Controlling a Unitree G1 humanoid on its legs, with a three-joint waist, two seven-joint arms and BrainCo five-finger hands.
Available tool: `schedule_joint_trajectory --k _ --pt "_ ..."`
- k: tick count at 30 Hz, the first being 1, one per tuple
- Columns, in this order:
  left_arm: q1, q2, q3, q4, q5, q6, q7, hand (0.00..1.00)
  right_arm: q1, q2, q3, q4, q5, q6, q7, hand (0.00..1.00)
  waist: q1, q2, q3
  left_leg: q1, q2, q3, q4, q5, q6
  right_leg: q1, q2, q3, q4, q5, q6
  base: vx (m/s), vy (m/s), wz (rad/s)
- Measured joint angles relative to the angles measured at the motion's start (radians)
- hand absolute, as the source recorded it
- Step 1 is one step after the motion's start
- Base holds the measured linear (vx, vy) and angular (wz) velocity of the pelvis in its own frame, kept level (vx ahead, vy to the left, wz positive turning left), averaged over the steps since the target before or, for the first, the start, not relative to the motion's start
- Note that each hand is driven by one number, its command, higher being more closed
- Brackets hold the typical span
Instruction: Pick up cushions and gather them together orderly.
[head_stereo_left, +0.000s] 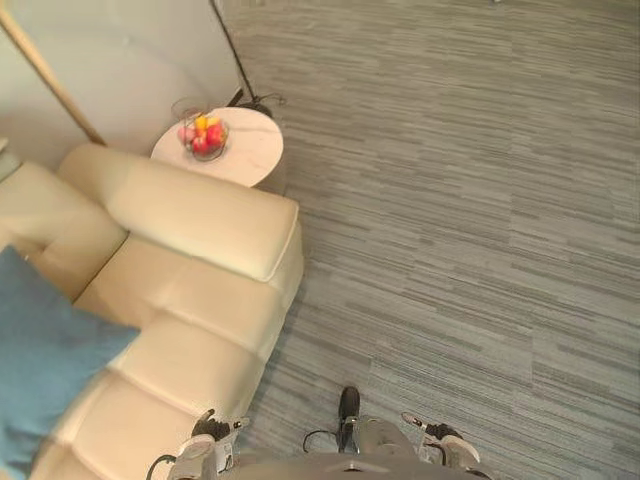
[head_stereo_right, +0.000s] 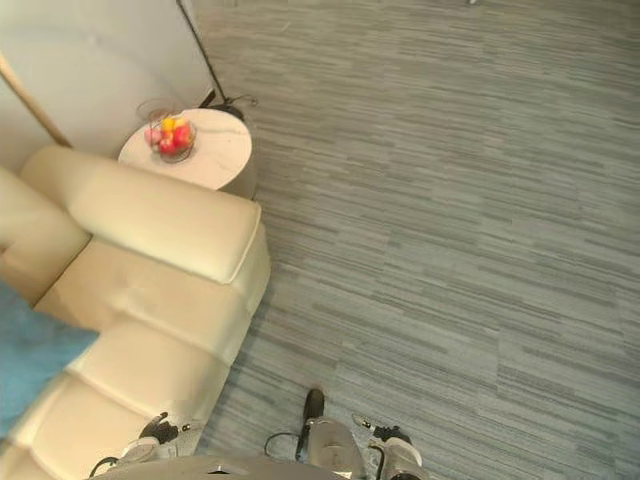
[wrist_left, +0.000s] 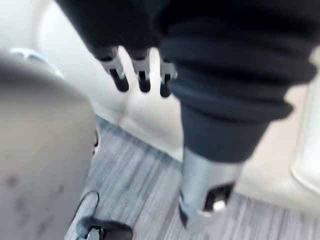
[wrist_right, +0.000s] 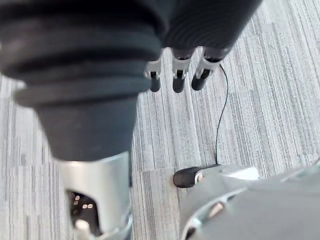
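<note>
While both arms hang low at the near edge of the eye views, the only cushion in sight is a blue cushion (head_stereo_left: 45, 350). It lies on the seat of the cream sofa (head_stereo_left: 190, 300), at the far left, leaning toward the backrest, and neither hand touches it.

The left hand (wrist_left: 142, 75) has loose, relaxed fingers with nothing in them, and hangs just over the sofa's front edge where it meets the carpet. The right hand (wrist_right: 177, 75) is also relaxed and empty, hanging above the grey striped carpet (head_stereo_left: 450, 200), well apart from the sofa.

A round white side table (head_stereo_left: 250, 155) stands just beyond the sofa's armrest. On it is a wire basket of fruit (head_stereo_left: 203, 135) with red and yellow pieces. A thin dark pole (head_stereo_left: 232, 55) runs down to the floor just behind the table.
</note>
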Motion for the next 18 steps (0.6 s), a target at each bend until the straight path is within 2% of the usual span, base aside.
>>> schedule_joint_trajectory --k 1,3,5,7,9,10,11,12,15,16,18 --pt "0.0 -0.001 0.0 0.0 0.0 -0.001 0.0 0.0 -0.003 -0.002 0.0 0.005 0.0 0.0 -0.001 0.0 -0.001 0.0 0.002 -0.011 -0.015 -0.024 0.002 -0.023 0.002 0.006 0.001 0.012 -0.007 0.0 -0.001 0.12 0.058 -0.85" --pt "0.0 0.0 0.0 -0.009 -0.001 -0.008 0.001 0.0 -0.001 -0.005 -0.001 0.024 0.0 0.007 -0.003 0.0 0.014 -0.003 0.004 -0.065 -0.114 -0.133 -0.066 -0.11 0.016 0.06 0.004 0.098 -0.057 0.0 0.0 0.13 0.055 -0.76" --pt "0.002 0.0 0.002 -0.019 -0.001 -0.009 0.002 0.0 0.002 0.0 -0.002 0.024 0.0 0.007 -0.003 0.0 0.021 -0.005 0.005 -0.081 -0.139 -0.161 -0.119 -0.118 0.03 0.074 0.004 0.124 -0.068 -0.002 0.003 0.08 0.071 -0.61" --pt "0.006 -0.008 0.024 -0.041 -0.001 -0.009 0.003 0.0 0.013 0.016 -0.005 0.007 0.0 0.006 -0.002 0.0 0.035 -0.005 0.005 -0.126 -0.179 -0.264 -0.258 -0.117 0.036 0.081 0.008 0.151 -0.087 -0.009 0.013 0.04 0.117 -1.05" --pt "0.003 -0.012 0.033 -0.041 0.0 -0.009 0.003 0.0 0.018 0.022 -0.005 -0.008 0.0 0.006 -0.002 0.0 0.046 -0.004 0.004 -0.137 -0.187 -0.338 -0.336 -0.113 0.042 0.081 0.011 0.154 -0.093 -0.011 0.018 0.03 0.156 -1.07" --pt "0.0 -0.019 0.048 -0.041 0.0 -0.009 0.003 0.0 0.03 0.028 -0.009 -0.029 0.001 0.006 -0.003 0.0 0.051 0.005 0.002 -0.137 -0.183 -0.385 -0.384 -0.11 0.048 0.08 0.021 0.156 -0.093 -0.006 0.032 0.03 0.219 -1.14" --pt "-0.001 -0.03 0.065 -0.041 0.0 -0.008 0.003 0.0 0.041 0.033 -0.025 -0.046 0.001 0.004 -0.003 0.0 0.054 0.018 0.002 -0.135 -0.179 -0.399 -0.39 -0.063 0.061 0.083 0.033 0.16 -0.089 0.002 0.045 0.06 0.236 -1.0" --pt "-0.001 -0.038 0.079 -0.041 0.0 -0.007 0.004 0.0 0.057 0.039 -0.026 -0.072 0.002 0.005 -0.004 0.0 0.055 0.026 0.001 -0.13 -0.186 -0.396 -0.382 -0.055 0.071 0.094 0.033 0.161 -0.091 0.009 0.058 0.1 0.243 -0.78" --pt "-0.007 -0.028 0.096 -0.044 0.001 -0.006 0.005 0.0 0.078 0.063 -0.025 -0.107 0.002 -0.001 -0.004 0.0 0.051 -0.01 0.003 -0.104 -0.208 -0.356 -0.378 -0.086 0.079 0.078 0.005 0.173 -0.032 0.002 0.07 0.16 0.224 -0.4" --pt "-0.002 -0.028 0.102 -0.045 0.001 -0.006 0.006 0.0 0.085 0.07 -0.025 -0.108 0.002 -0.001 -0.004 0.0 0.054 -0.014 0.0 -0.075 -0.213 -0.324 -0.38 -0.095 0.083 0.074 -0.001 0.196 0.009 -0.011 0.09 0.15 0.166 -0.3" --pt "0.004 -0.028 0.103 -0.045 0.001 -0.006 0.006 0.0 0.091 0.07 -0.024 -0.108 0.001 -0.002 -0.003 0.0 0.054 -0.011 -0.003 -0.043 -0.215 -0.288 -0.393 -0.104 0.085 0.073 -0.001 0.216 0.036 -0.032 0.106 0.23 0.173 -0.47"
